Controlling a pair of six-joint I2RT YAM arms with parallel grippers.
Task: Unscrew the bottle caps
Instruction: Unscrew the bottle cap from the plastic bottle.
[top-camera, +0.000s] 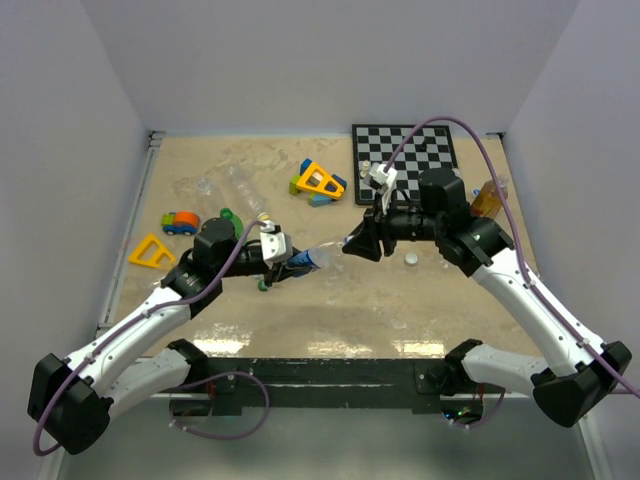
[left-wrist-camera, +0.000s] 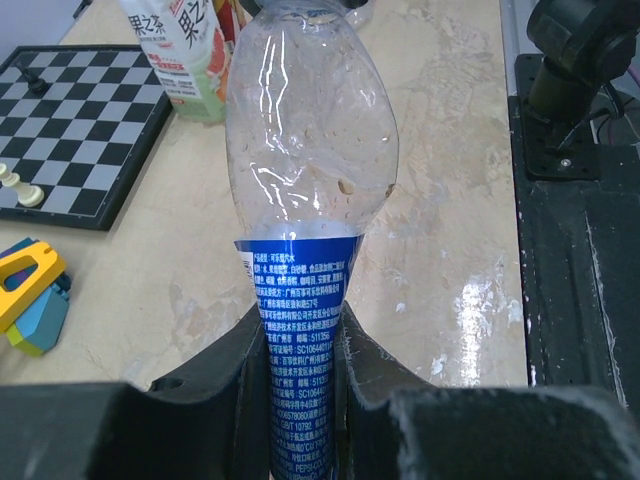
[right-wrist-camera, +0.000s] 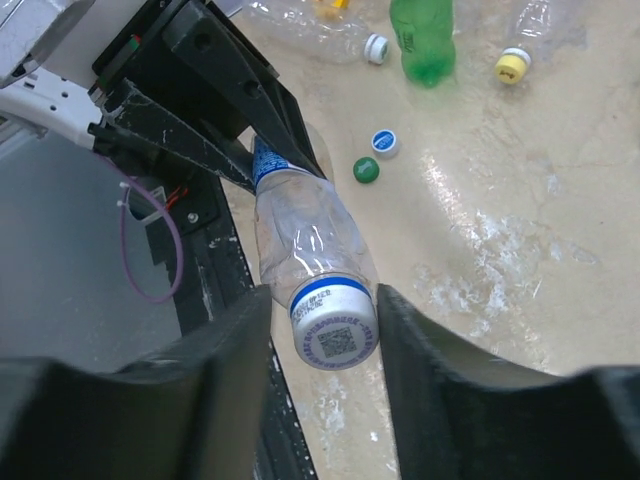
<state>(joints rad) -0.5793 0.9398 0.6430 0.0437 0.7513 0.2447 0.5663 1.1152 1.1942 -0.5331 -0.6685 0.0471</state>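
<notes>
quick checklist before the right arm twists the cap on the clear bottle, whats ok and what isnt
1. Base held: the left gripper is shut on the clear bottle at its blue label end: ok.
2. Lid in place: the cap, white with a blue rim, sits on the neck: ok.
3. Alignment: the cap is centred between the fingers of the right gripper: ok.
4. Squeeze on the cap: cannot tell; the fingers sit close on both sides.
5. Strays: a green cap and a blue cap lie on the table, apart from the bottle: ok.
</notes>
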